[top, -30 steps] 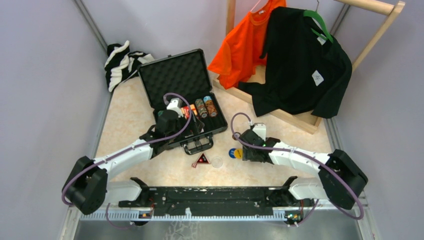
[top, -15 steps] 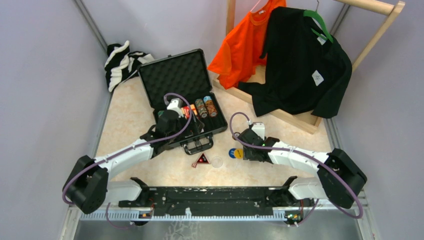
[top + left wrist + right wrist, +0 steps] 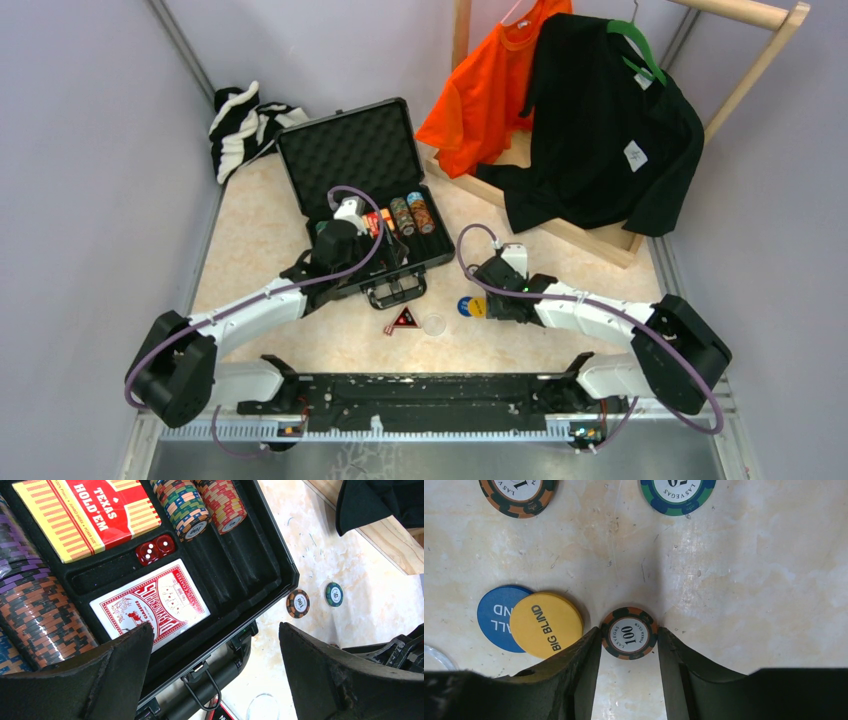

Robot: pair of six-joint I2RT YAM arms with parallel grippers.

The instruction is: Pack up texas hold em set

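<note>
The black briefcase [image 3: 350, 150] lies open on the table. It holds rows of poker chips [image 3: 182, 507], a red card deck [image 3: 155, 602], a Texas Hold'em box [image 3: 85, 515] and red dice [image 3: 156, 547]. My left gripper [image 3: 215, 630] hovers open over the case's front rim and handle [image 3: 215, 672], holding nothing. My right gripper [image 3: 629, 636] is down on the table, its fingertips pressed against both edges of an orange 100 chip [image 3: 629, 632] lying flat. A blue disc [image 3: 494, 617] and a yellow Big Blind disc [image 3: 546, 625] lie just left of it. An orange chip [image 3: 518, 492] and a green chip [image 3: 678, 492] lie farther off.
A clear disc [image 3: 434, 323] and the black-red triangle [image 3: 404, 320] lie in front of the case. A striped cloth [image 3: 245, 125] sits at the back left. A wooden rack [image 3: 560, 225] with an orange shirt [image 3: 490, 85] and a black shirt [image 3: 600, 130] stands at the back right.
My right arm has edged slightly left and forward over the loose chips. The left arm has stayed still.
</note>
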